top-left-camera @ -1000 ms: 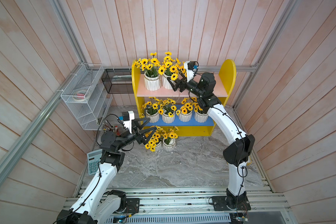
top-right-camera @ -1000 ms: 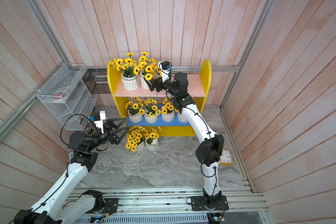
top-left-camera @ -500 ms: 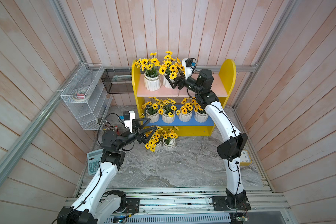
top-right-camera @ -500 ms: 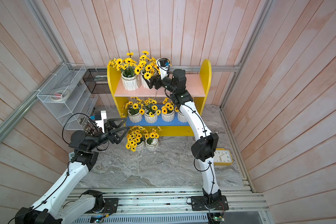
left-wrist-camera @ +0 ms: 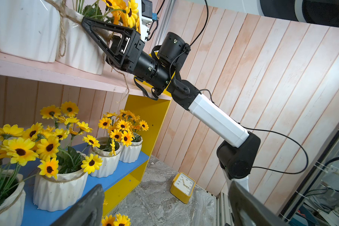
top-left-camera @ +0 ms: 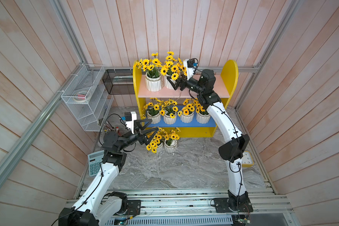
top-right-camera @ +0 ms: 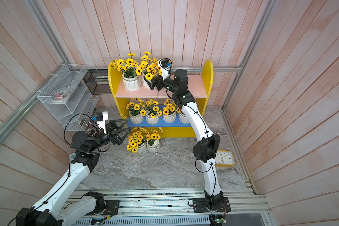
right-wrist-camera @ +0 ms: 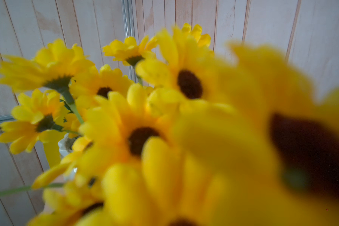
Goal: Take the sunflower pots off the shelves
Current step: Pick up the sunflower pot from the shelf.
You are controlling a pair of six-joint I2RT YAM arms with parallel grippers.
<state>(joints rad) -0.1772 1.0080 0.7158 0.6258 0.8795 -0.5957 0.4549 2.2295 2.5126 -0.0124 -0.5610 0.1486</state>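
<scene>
The shelves (top-left-camera: 230, 78) are a yellow unit with a pink upper board and a blue lower board. Two sunflower pots stand on the pink board, several on the blue board (top-left-camera: 176, 124), and two on the floor (top-left-camera: 170, 145) in front. My right gripper (top-left-camera: 173, 84) is open at the right-hand upper pot (top-left-camera: 167, 83). In the left wrist view one of its fingers (left-wrist-camera: 110, 33) lies along that pot's side. Blurred sunflowers (right-wrist-camera: 137, 137) fill the right wrist view and hide the jaws. My left gripper (top-left-camera: 155, 125) hangs open and empty beside the floor pots.
A white wire rack (top-left-camera: 84, 99) and a black mesh basket (top-left-camera: 117, 82) stand left of the shelves. A pen cup (top-left-camera: 111, 127) and a calculator (top-left-camera: 94, 163) lie by my left arm. A yellow clock (top-right-camera: 224, 158) sits by the right wall.
My right arm's elbow has swung left and its gripper has edged in at the right-hand upper pot. The left arm has stayed put.
</scene>
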